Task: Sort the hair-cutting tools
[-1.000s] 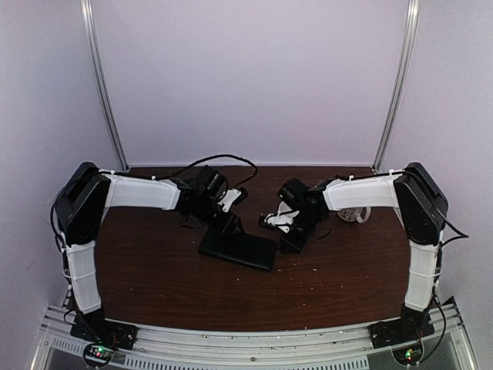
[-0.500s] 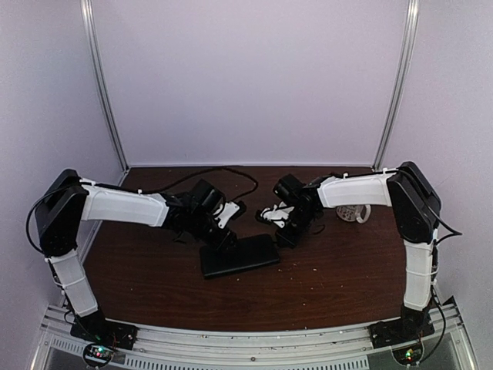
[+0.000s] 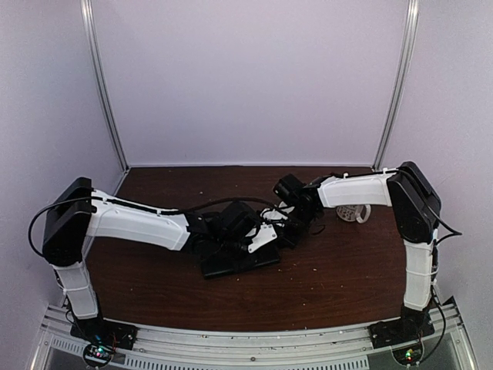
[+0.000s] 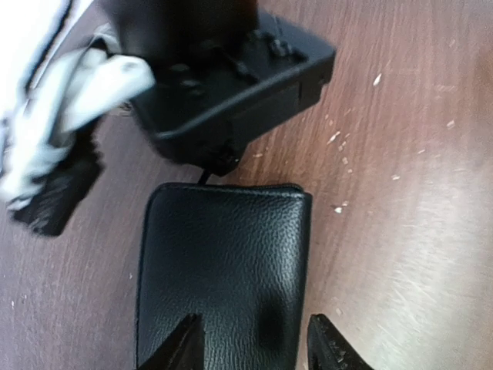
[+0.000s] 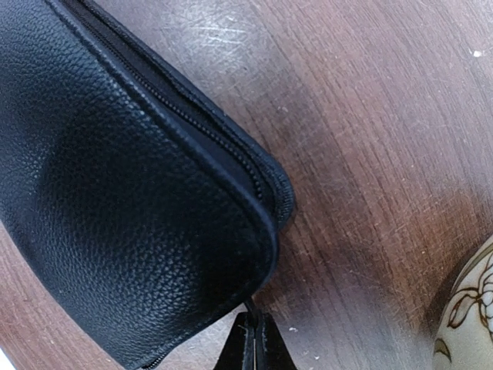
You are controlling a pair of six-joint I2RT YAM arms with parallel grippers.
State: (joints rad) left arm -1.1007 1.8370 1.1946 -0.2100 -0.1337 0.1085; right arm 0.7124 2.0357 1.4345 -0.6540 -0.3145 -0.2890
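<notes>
Flat black grained-leather zip case (image 4: 223, 270): lies mid-bench on the dark wood-grain bench (image 4: 416, 193).
Your left pincer (image 4: 254, 348): open, one finger over the case, the other just past its edge.
Your right pincer (image 5: 254, 347): closed on the thin zip pull (image 5: 249, 310) at the case's far right corner.
Cream patterned ceramic mug (image 5: 470, 308): near, to the right.
Silver metal scissors, thin black sticks: hidden; you cannot tell where they are.

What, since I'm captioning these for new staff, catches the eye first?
The flat black leather case at the middle of the table, with both arms meeting at it. The left gripper is open over one end, while the right gripper is pinched shut at the case's zippered corner. A white patterned mug sits beside the right arm.
</notes>
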